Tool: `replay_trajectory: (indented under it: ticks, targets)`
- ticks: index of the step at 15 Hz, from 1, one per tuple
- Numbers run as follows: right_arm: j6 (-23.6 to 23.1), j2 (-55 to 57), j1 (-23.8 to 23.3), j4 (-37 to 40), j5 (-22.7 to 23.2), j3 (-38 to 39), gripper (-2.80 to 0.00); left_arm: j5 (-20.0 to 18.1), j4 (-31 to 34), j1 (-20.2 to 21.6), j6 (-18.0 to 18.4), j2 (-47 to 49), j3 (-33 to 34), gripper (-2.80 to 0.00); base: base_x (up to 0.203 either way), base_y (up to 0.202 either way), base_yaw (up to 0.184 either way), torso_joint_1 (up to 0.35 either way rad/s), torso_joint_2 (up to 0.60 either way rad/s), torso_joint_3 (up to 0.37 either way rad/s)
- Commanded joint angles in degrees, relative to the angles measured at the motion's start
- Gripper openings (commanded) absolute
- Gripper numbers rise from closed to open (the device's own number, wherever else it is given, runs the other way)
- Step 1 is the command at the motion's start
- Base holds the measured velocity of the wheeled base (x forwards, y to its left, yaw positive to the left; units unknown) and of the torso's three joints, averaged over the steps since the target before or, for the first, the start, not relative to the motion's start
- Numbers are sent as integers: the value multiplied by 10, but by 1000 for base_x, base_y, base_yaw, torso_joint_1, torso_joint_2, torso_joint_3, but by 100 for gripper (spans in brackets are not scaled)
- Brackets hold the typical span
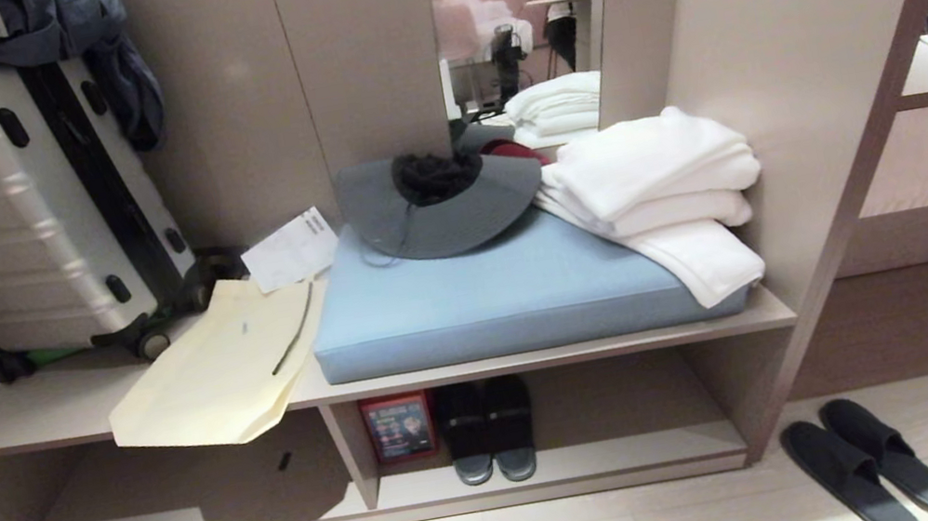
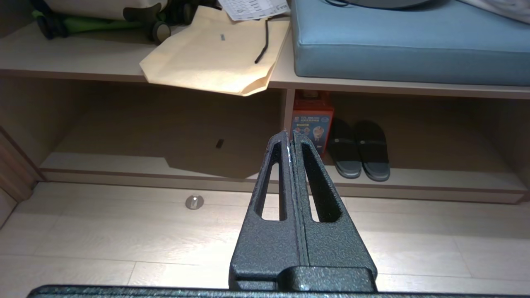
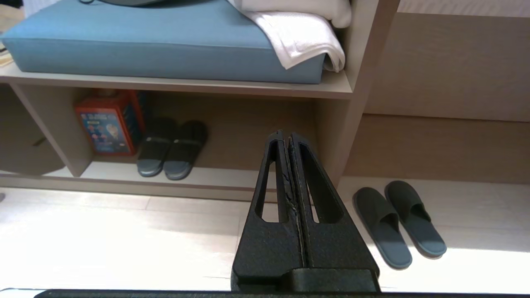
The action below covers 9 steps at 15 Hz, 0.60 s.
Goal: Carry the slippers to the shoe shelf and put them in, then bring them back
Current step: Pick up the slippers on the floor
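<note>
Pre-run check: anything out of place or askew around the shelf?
Yes. The slippers lie angled on the floor right of the shoe shelf, not in it. A flat paper bag overhangs the bench edge above the left compartment. Nothing is spilled or visibly damaged.

Left gripper (image 2: 290, 133): fingers pressed together along their whole length, tips meeting, nothing between them; pointed steeply down, clear of any contact. Right gripper (image 3: 287, 134): likewise closed tip to tip, empty, a rough seam visible where the inner faces meet; same downward pose. Neither arm visible from the head camera. Both seen only from their own wrist cameras.
</note>
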Motion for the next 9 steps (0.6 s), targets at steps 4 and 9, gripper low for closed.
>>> replay_trajectory:
  ticks: [4,9]
  targets:
    - [0,0,0,0,0,0,-280,0,0,0,0,1,0,-280,0,0,0,0,0,0]
    - [0,0,0,0,0,0,-280,0,0,0,0,1,0,-280,1,-104,-2,3,1,0]
